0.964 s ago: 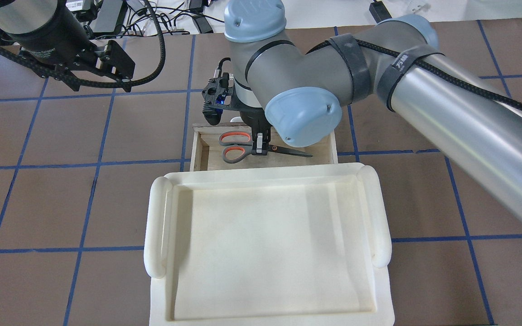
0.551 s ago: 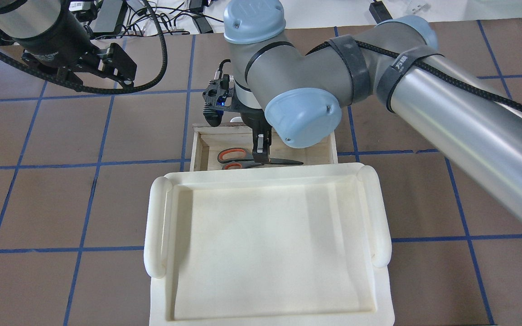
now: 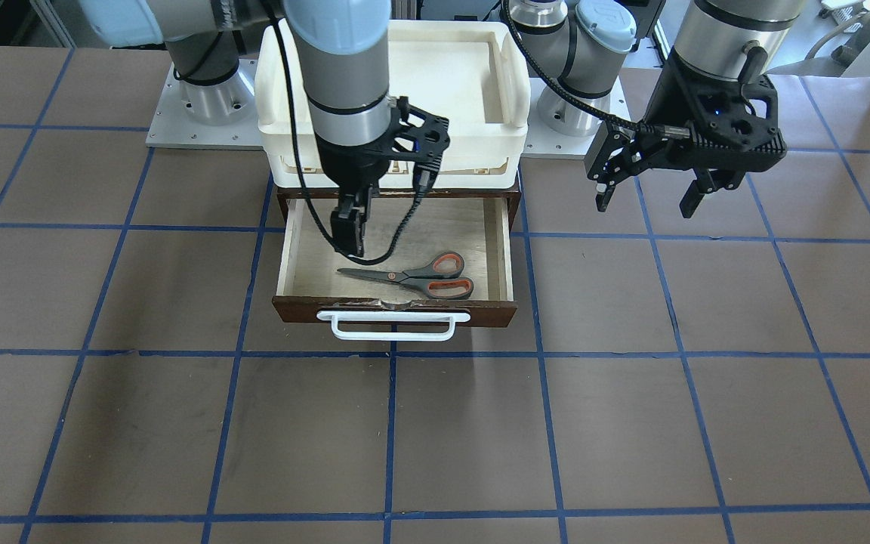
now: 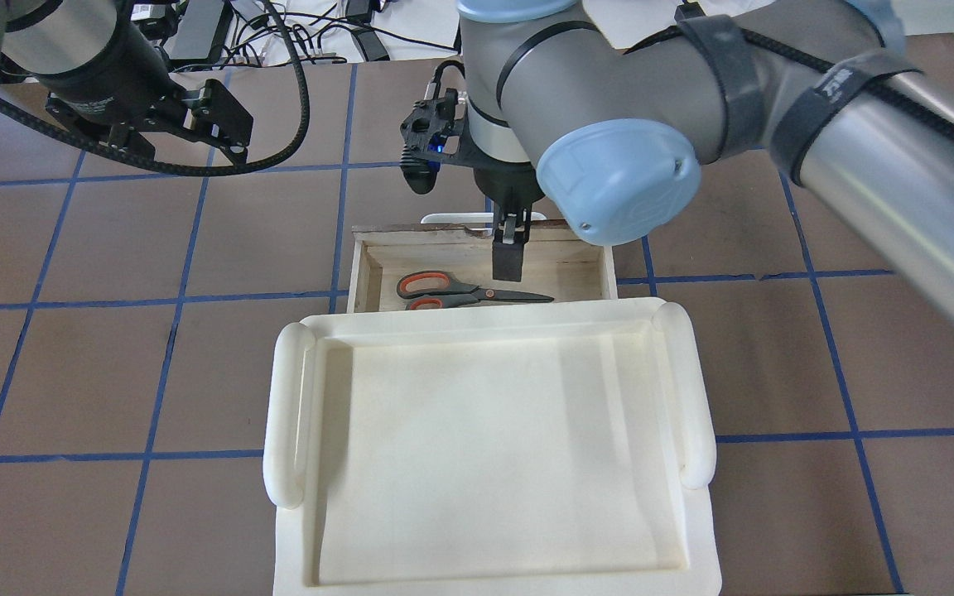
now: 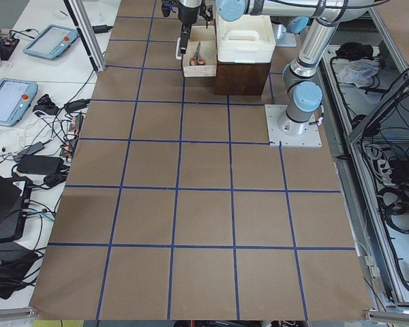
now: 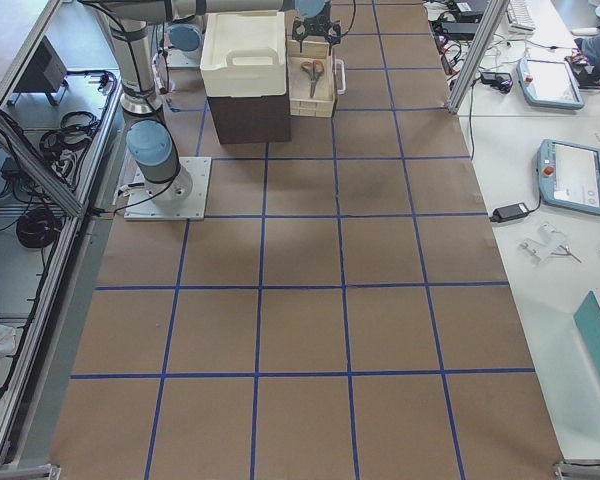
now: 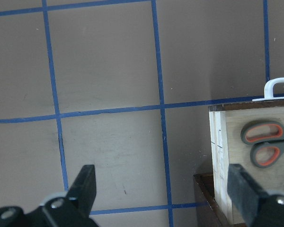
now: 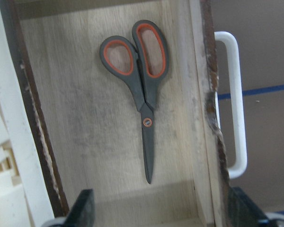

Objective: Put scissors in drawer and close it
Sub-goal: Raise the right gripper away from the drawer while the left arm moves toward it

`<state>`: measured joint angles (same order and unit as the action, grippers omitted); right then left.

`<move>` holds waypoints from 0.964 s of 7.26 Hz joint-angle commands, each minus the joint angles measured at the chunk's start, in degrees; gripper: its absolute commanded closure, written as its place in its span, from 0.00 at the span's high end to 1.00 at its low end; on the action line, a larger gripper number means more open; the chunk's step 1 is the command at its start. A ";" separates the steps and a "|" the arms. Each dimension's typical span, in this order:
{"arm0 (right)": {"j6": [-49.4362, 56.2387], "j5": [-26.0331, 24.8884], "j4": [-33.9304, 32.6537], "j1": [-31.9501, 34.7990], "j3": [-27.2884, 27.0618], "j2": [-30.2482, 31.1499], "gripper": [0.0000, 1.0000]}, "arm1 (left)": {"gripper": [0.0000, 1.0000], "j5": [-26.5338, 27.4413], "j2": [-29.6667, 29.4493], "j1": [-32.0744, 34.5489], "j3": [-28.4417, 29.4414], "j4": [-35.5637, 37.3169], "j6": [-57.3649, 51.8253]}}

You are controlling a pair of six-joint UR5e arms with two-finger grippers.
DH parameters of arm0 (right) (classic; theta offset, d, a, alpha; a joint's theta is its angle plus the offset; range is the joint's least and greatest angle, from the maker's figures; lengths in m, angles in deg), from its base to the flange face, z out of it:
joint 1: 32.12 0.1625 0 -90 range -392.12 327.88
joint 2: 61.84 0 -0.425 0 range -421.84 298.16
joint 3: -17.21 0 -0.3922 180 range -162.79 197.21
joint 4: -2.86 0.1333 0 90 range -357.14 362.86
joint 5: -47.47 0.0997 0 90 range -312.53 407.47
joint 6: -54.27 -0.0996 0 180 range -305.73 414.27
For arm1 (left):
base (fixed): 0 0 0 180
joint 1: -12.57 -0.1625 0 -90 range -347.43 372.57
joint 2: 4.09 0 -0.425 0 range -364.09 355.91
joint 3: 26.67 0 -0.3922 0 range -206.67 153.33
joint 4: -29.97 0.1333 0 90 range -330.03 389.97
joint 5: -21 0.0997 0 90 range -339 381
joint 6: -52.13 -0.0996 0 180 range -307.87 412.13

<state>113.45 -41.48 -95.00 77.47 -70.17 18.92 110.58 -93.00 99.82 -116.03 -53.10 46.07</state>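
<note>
One change | right gripper (image 4: 508, 268) lifted clear | scissors (image 4: 464, 292) loose in drawer (image 3: 480, 310)

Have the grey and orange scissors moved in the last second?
Yes. In the overhead view the grey-handled scissors shifted toward the white plastic tray, away from the front of the wooden drawer.

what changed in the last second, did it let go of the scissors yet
Yes. The right claw lowered the scissors onto the drawer floor, let go and rose clear; they now lie flat, handles toward the robot's left. Unchanged: the drawer is still pulled out, and the left claw still hovers open to the side.
</note>
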 commanded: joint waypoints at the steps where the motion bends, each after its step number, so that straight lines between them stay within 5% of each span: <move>1: -2.12 0.79 3.81 -10.31 0.01 6.23 0.99 | 1.00 0.58 -2.66 1.69 1.20 0.71 2.37; 4: -24.37 0.27 4.34 -13.79 0.02 11.18 1.00 | 1.00 0.23 -12.40 4.41 11.11 2.03 3.51; 7: -55.93 -0.08 7.24 -13.70 -0.34 13.37 1.00 | 1.00 0.58 -23.64 9.58 16.14 11.82 8.52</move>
<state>69.80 -41.34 -88.62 63.77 -70.45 31.69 110.73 -111.84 106.58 -101.49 -46.58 52.88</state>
